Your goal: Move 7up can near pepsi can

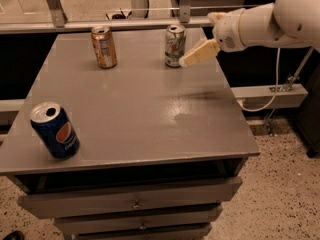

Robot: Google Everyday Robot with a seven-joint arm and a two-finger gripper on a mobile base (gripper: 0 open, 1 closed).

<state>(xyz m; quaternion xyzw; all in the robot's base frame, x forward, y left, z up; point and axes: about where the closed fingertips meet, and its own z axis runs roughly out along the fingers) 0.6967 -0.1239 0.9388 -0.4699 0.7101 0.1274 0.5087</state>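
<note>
Right now the gripper (199,53) hangs over the counter's (150,114) far right corner, its tip just beside the 7up can (175,45), which stands upright by the far edge. The gripper is released. The pepsi can (55,130) stands well apart, at the front left corner. A sideways nudge from that tip could topple the 7up can or push it off the far edge. The pepsi can's top is open, but its contents are hidden.
</note>
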